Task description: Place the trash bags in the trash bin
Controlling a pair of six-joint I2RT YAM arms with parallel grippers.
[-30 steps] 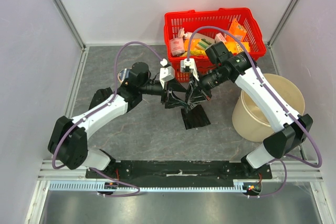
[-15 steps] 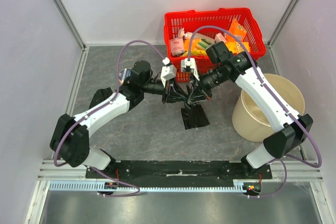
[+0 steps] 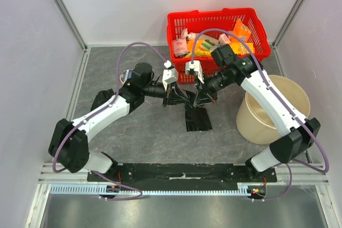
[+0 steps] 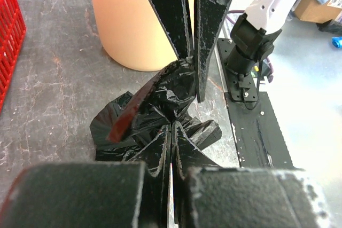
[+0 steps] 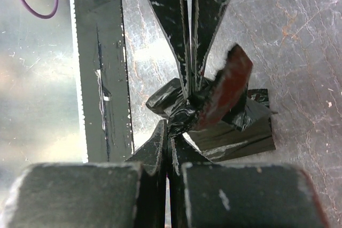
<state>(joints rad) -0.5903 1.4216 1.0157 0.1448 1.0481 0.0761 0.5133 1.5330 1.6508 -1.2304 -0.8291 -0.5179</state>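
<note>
A black trash bag (image 3: 197, 117) with a dark red band (image 4: 130, 117) is pinched from both sides in the middle of the table, its lower part trailing onto the grey surface. My left gripper (image 3: 179, 99) is shut on its left side (image 4: 172, 127). My right gripper (image 3: 199, 99) is shut on its right side (image 5: 171, 130). The two sets of fingers meet nearly tip to tip. Another black trash bag (image 3: 102, 100) lies on the table under my left arm. The beige trash bin (image 3: 270, 113) stands at the right, below my right arm.
A red plastic basket (image 3: 216, 21) full of packaged goods stands at the back, just behind both grippers. White walls enclose the table on the left, the back and the right. A black mounting rail (image 3: 176, 173) runs along the near edge.
My left gripper has gone from open to shut on the bag. The bag is now held between the two grippers, and its hanging part has hardly moved.
</note>
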